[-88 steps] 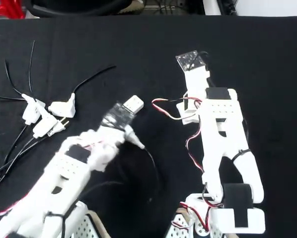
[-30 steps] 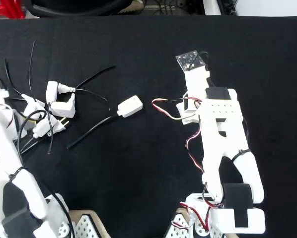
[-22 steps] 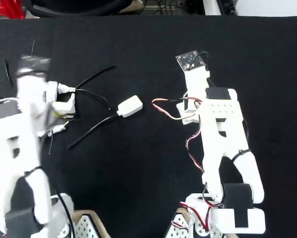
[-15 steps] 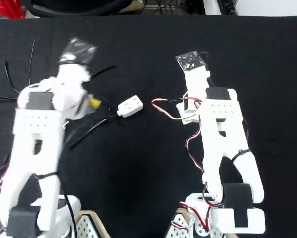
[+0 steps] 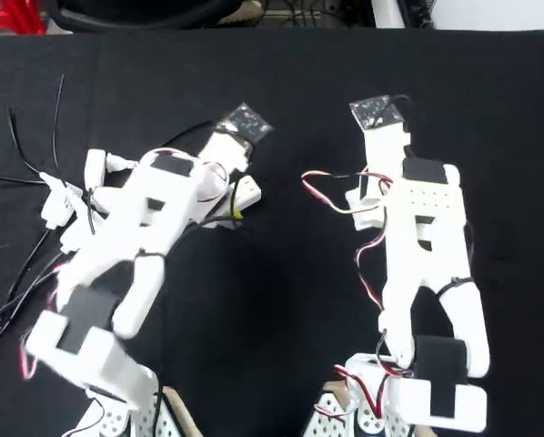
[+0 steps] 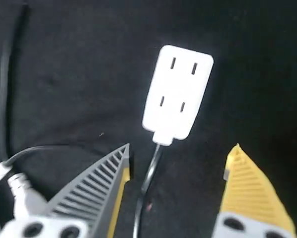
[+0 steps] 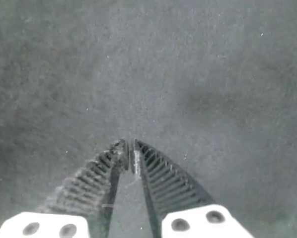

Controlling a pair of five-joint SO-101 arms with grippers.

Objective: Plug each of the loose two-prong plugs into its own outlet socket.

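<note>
Left arm point(image 5: 145, 218) runs from lower left of the high view up toward centre, across the black table point(image 5: 490, 91). Its forward end covers part of the white outlet socket block point(image 5: 248, 189), which lies just left of centre; one end of the block shows past the arm. In the left wrist view the block point(image 6: 177, 94) sits centre frame, flat on the cloth, two pairs of slots facing the camera with nothing in them. Its black cord point(image 6: 149, 173) leads off between the fingers. Left gripper point(image 6: 182, 148): jaws wide apart, tips just short of the block's cord end, not touching it. Loose white plugs point(image 5: 94, 169) lie bunched at the left of the high view with thin black cords point(image 5: 58, 114) fanning out; the arm hides part of the bunch. Right arm point(image 5: 422, 237) stands right of centre, well apart from block and plugs, red, white and yellow wires point(image 5: 331, 182) looping beside it. Right gripper point(image 7: 129, 145): tips together over bare cloth, nothing between them.
</note>
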